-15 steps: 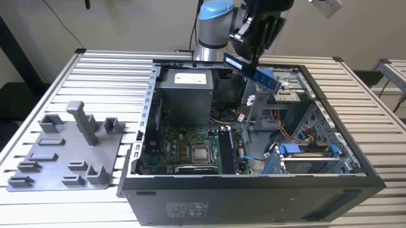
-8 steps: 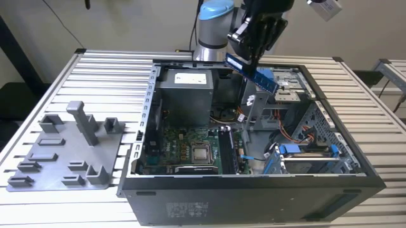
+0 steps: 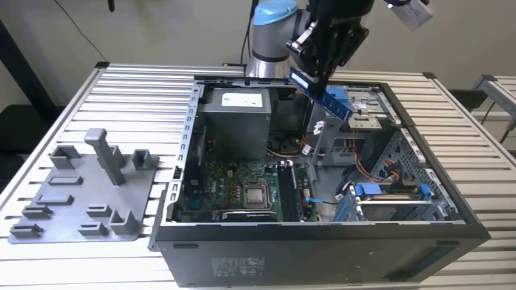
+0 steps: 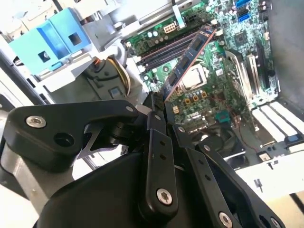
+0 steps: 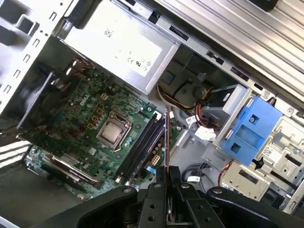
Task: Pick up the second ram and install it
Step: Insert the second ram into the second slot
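Observation:
The second ram [image 3: 329,96] is a long thin stick held tilted in the air above the open computer case [image 3: 322,232], over its rear right part in the exterior view. My gripper [image 3: 317,74] is shut on it near the middle. In the second wrist view the second ram [image 4: 187,61] slants out from the gripper [image 4: 159,108] over the green motherboard [image 4: 218,90]. In the first wrist view the second ram [image 5: 167,137] shows edge-on, beyond the gripper [image 5: 167,175] and beside the black memory slots [image 5: 141,148]. The slots [image 3: 288,192] lie well below the stick.
A grey power supply [image 3: 236,121] and blue drive brackets [image 3: 388,190] crowd the case around the motherboard with its bare processor [image 3: 256,194]. A grey holder plate [image 3: 81,193] with upright blocks lies on the slatted table [image 3: 137,84] at the exterior view's left.

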Tool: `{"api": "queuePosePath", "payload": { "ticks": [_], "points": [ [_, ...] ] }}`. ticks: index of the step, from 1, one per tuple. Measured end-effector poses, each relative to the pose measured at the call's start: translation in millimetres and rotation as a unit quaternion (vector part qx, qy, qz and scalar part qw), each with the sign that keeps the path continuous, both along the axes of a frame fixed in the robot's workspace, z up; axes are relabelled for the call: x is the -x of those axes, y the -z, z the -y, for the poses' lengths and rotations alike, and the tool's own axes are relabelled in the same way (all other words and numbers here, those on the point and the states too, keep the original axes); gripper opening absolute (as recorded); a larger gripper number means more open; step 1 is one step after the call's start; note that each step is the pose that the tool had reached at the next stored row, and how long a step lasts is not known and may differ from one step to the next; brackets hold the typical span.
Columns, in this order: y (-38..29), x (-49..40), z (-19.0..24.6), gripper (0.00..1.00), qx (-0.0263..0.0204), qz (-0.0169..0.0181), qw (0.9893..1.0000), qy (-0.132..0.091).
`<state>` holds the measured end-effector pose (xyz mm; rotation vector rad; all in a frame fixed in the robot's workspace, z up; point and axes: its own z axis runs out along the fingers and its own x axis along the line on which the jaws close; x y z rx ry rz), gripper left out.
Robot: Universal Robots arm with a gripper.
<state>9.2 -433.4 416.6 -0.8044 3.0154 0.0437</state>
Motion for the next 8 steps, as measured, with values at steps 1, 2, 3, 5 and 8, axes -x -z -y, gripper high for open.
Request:
{"api": "queuePosePath", "payload": {
  "ticks": [1,2,3,5,8],
  "points": [
    [0.2,0.0,0.0,0.14,0.0000,0.0000,1.0000,0.008],
    [0.3,0.0,0.0,0.14,0.0000,0.0000,0.9999,0.017],
    [0.5,0.0,0.0,0.14,0.0000,0.0000,0.9997,0.026],
    [0.7,0.0,0.0,0.14,0.0000,0.0000,0.9990,0.044],
    [1.2,0.0,0.0,0.14,0.0000,0.0000,0.9975,0.070]
  ]
}}
